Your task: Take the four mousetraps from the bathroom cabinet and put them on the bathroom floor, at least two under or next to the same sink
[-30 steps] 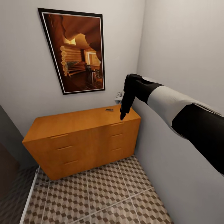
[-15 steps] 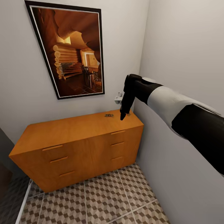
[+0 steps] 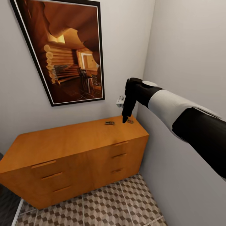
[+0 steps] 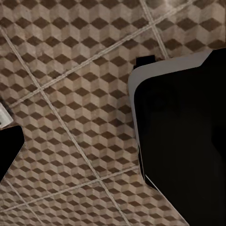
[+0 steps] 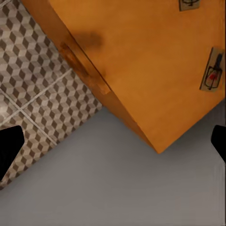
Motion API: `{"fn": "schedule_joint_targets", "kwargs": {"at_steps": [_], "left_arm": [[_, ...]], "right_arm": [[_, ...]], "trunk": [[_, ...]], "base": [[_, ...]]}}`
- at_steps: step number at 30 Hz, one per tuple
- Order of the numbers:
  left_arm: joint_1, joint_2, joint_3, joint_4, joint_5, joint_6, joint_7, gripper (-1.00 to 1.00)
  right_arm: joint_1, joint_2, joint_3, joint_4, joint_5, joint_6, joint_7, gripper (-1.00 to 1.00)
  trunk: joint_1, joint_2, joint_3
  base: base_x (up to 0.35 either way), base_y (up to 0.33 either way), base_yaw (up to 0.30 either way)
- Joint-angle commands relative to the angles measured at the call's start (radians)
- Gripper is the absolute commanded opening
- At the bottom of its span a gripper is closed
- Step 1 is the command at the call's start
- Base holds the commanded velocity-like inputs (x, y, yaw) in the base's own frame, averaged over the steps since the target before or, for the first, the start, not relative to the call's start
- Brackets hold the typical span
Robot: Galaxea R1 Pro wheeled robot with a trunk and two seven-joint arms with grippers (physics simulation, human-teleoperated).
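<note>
right gripper (image 3: 125, 119) hangs over the cabinet (image 3: 72, 141) top, fingers spread wide (nothing held); next, i judge, lowering onto the nearer mousetrap (image 5: 212, 70).

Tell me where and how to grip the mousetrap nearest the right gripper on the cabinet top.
Judging by its pose, come straight down with the right gripper and pinch the small flat brown wooden mousetrap across its long edges: it lies flat on the orange-brown wooden cabinet, close to the wall.

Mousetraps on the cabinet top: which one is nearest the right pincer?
The mousetrap right beside the right pincer, toward the corner wall. The other mousetrap lies apart, farther left on the cabinet top.
</note>
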Motion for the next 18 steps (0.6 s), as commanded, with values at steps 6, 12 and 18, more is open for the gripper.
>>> {"fn": "schedule_joint_targets", "kwargs": {"at_steps": [6, 12, 18], "left_arm": [[-0.001, 0.000, -0.008, 0.004, 0.009, -0.005, 0.001, 1.00], [0.000, -0.001, -0.008, 0.004, 0.010, -0.005, 0.002, 1.00], [0.001, -0.002, -0.008, 0.004, 0.010, -0.005, 0.001, 1.00]], "right_arm": [[0.012, -0.014, -0.005, -0.001, 0.029, 0.007, 0.006, 1.00], [0.034, -0.028, -0.006, -0.001, 0.035, -0.011, 0.005, 1.00], [0.053, -0.043, -0.006, -0.001, 0.049, -0.040, 0.005, 1.00]], "trunk": [[0.001, -0.002, -0.002], [0.001, -0.002, -0.002], [0.001, -0.002, -0.002]], "base": [[0.346, 0.000, 0.000], [0.346, 0.000, 0.000], [0.343, 0.000, 0.000]]}}
